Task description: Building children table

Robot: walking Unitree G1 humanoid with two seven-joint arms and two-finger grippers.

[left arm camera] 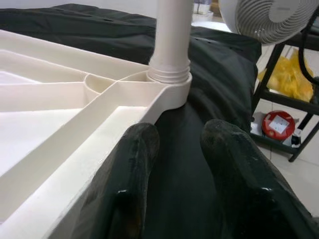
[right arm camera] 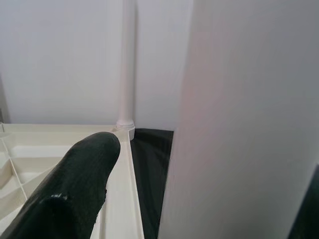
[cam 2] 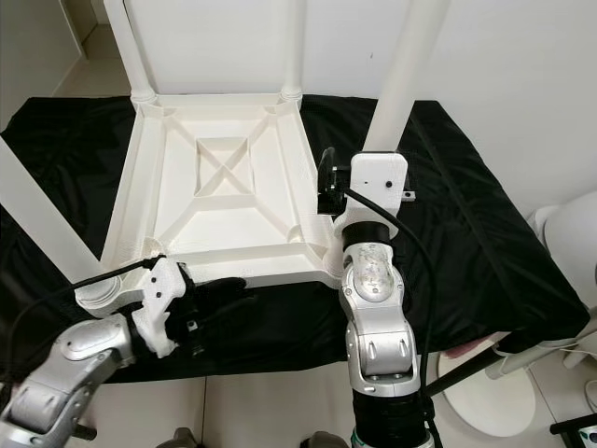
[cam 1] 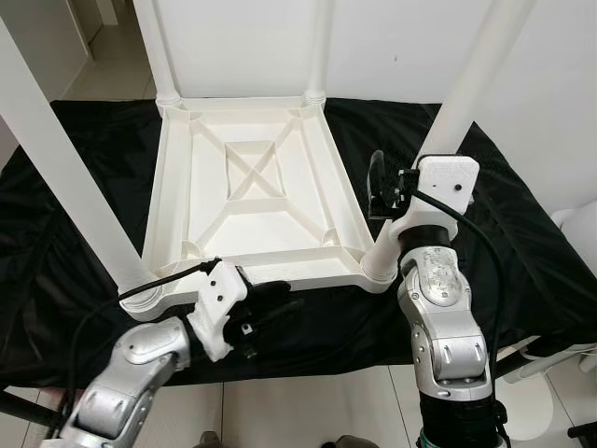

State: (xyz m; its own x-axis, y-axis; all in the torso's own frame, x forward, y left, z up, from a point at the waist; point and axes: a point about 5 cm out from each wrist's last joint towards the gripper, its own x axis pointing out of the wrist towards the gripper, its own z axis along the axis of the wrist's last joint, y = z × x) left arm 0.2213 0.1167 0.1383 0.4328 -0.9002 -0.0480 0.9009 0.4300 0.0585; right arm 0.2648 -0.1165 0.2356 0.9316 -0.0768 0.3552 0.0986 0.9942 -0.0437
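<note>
A white plastic table (cam 1: pixel 252 201) lies upside down on a black cloth (cam 1: pixel 522 243), with its four white legs sticking up. The right pincer (cam 1: pixel 384 191) is up against the near right leg (cam 1: pixel 466 93); one black finger (right arm camera: pixel 70 194) sits beside it, but I cannot tell if it pinches the leg. The left pincer (cam 1: pixel 270 303) hovers over the cloth just by the table's near edge, its two fingers (left arm camera: pixel 127 164) spread apart, holding nothing. A white fan (left arm camera: pixel 271 20) stands off to the side.

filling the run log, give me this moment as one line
white plastic upturned tabletop on black cloth, four legs in | right tool at near-right white leg | left tool open beside near rim
</note>
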